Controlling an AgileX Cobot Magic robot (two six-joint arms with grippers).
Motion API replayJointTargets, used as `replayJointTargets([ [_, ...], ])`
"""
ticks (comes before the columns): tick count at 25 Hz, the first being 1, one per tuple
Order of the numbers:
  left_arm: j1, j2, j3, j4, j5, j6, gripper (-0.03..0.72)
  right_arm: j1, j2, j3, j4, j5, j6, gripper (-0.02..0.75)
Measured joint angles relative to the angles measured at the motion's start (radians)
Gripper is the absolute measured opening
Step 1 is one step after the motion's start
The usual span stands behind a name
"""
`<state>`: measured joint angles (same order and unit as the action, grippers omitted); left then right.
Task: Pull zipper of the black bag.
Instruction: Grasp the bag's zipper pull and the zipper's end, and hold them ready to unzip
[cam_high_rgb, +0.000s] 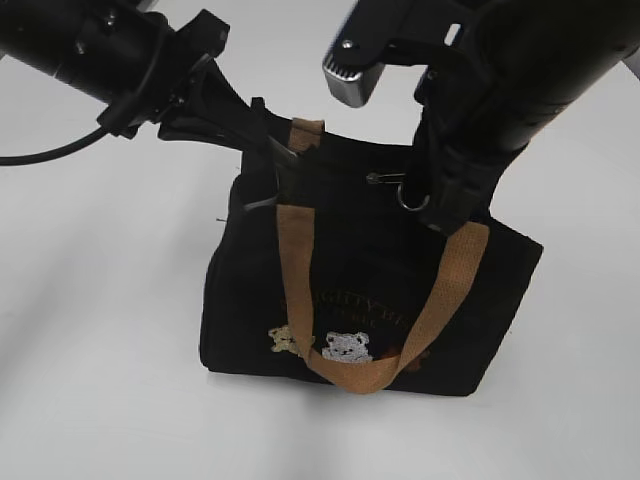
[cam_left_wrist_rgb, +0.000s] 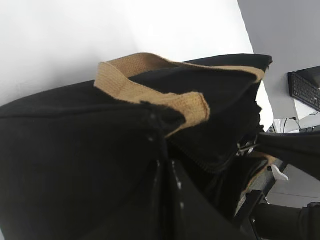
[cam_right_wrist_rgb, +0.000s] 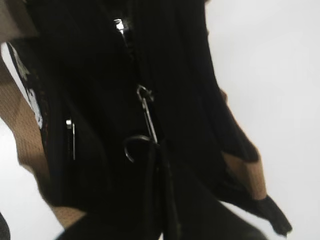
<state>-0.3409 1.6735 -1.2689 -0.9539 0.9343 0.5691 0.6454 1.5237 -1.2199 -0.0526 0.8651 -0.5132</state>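
A black bag (cam_high_rgb: 380, 300) sits on a white surface (cam_high_rgb: 100, 350), faint gold lettering on its front too dim to read in full, three small embroidered bears (cam_high_rgb: 345, 347) stitched beneath it. A tan webbing handle (cam_high_rgb: 300, 270) droops over that front. On the bag's top, the silvery zipper (cam_high_rgb: 400, 190) lies along the black zip line, its ring at the right hand (cam_high_rgb: 440, 215), which appears clenched on the ring. The left hand (cam_high_rgb: 265, 150) presses on the bag's top left corner, clamped on fabric beside the handle's root. Both dark arms crowd above the bag; bare surface lies in front of it and to both sides.
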Motion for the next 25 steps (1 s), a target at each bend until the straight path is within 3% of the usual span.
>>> replayJointTargets([
  [10, 0.0, -0.001, 0.0, 0.034, 0.004, -0.008, -0.01, -0.005, -0.012, 0.0, -0.141, 0.185, 0.27, -0.001],
  [16, 0.0, -0.002, 0.0, 0.046, 0.004, -0.01, -0.01, -0.111, -0.022, 0.0, -0.148, 0.271, 0.366, -0.001],
  [25, 0.0, -0.002, 0.0, 0.052, 0.014, -0.011, -0.01, -0.219, -0.04, 0.0, 0.039, 0.278, 0.322, -0.001],
])
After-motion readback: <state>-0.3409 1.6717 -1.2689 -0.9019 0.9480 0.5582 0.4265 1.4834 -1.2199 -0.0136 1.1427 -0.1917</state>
